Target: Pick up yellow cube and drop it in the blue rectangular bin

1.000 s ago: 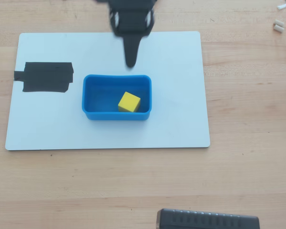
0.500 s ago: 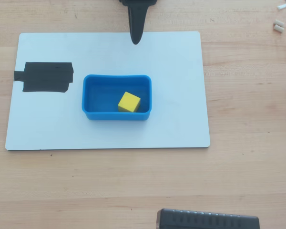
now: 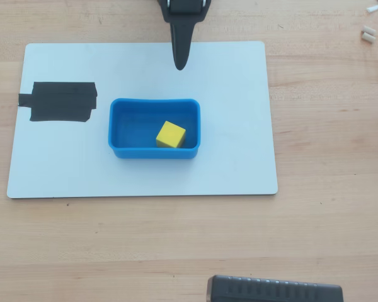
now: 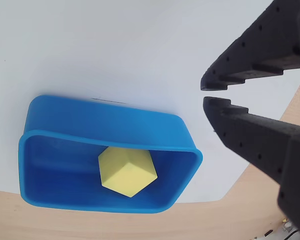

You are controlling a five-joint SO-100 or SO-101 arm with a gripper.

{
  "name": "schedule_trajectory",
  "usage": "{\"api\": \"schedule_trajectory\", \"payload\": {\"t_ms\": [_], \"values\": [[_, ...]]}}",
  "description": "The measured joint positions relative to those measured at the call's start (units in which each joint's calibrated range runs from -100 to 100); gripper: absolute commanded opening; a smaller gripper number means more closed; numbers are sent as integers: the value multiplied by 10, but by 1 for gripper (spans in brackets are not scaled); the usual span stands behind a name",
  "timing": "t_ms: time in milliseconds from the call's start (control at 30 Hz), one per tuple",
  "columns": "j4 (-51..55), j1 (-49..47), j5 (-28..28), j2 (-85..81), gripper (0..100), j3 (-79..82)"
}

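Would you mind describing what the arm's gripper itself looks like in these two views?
The gripper is matte black plastic with two chunky fingers that taper to blunt tips. Their inner edges carry stepped ridges, and small round dimples dot the sides. In the overhead view it narrows to a dark point below a black-and-white housing. No cables show.

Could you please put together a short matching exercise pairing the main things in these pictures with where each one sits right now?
Things:
1. yellow cube
2. blue rectangular bin
3. black tape patch
4. hand

Places:
A. stuck at the left edge of the white board in the overhead view
B. empty, off to one side of the bin, over the board
C. inside the bin
D. near the middle of the white board

Pairs: 1-C, 2-D, 3-A, 4-B
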Motion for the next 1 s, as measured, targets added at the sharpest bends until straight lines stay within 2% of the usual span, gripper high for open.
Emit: {"api": "schedule_trajectory", "payload": {"t_ms": [367, 1000], "values": [[4, -1, 0, -128, 0, 94], [4, 1, -2, -131, 0, 94]]}}
